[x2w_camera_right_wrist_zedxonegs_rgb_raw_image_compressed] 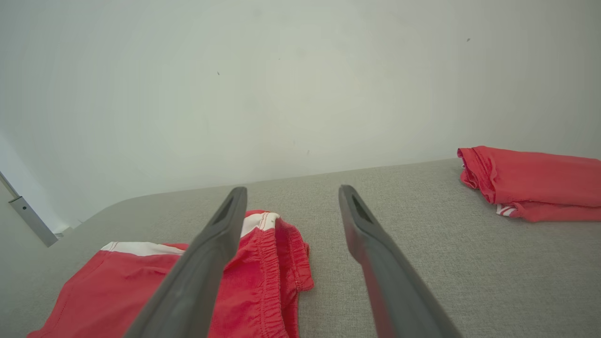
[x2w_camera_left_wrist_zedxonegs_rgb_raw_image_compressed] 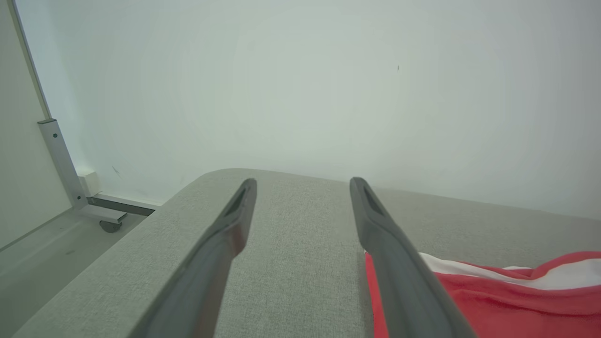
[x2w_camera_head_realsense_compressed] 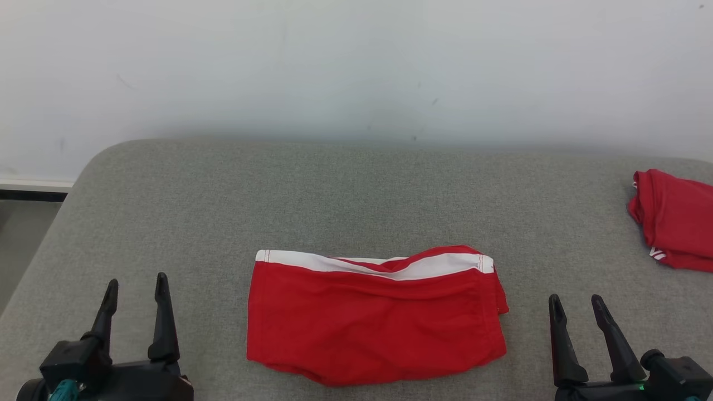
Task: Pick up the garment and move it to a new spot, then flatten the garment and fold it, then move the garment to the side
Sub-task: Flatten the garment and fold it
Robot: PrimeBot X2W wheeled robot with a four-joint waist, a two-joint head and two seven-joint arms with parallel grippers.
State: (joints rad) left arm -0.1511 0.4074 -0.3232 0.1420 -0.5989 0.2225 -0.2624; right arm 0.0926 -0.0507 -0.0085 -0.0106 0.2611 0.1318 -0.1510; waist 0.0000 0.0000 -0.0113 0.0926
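The garment (x2w_camera_head_realsense_compressed: 374,317) is a red pair of shorts with a white band along its far edge, lying folded and flat on the grey cushion (x2w_camera_head_realsense_compressed: 223,211). My left gripper (x2w_camera_head_realsense_compressed: 137,285) stands open at the lower left, well apart from the cloth, with nothing between its fingers. My right gripper (x2w_camera_head_realsense_compressed: 577,305) stands open at the lower right, a short way off the garment's right edge. In the left wrist view the garment (x2w_camera_left_wrist_zedxonegs_rgb_raw_image_compressed: 493,300) lies right of the open left gripper (x2w_camera_left_wrist_zedxonegs_rgb_raw_image_compressed: 303,184). In the right wrist view the garment (x2w_camera_right_wrist_zedxonegs_rgb_raw_image_compressed: 263,267) lies left of and below the open right gripper (x2w_camera_right_wrist_zedxonegs_rgb_raw_image_compressed: 291,192).
A second red garment (x2w_camera_head_realsense_compressed: 677,220) lies folded at the cushion's far right edge, also seen in the right wrist view as a red folded pile (x2w_camera_right_wrist_zedxonegs_rgb_raw_image_compressed: 530,183). A pale wall (x2w_camera_head_realsense_compressed: 356,67) rises behind the cushion. A metal frame leg (x2w_camera_left_wrist_zedxonegs_rgb_raw_image_compressed: 61,164) stands off the cushion's left side.
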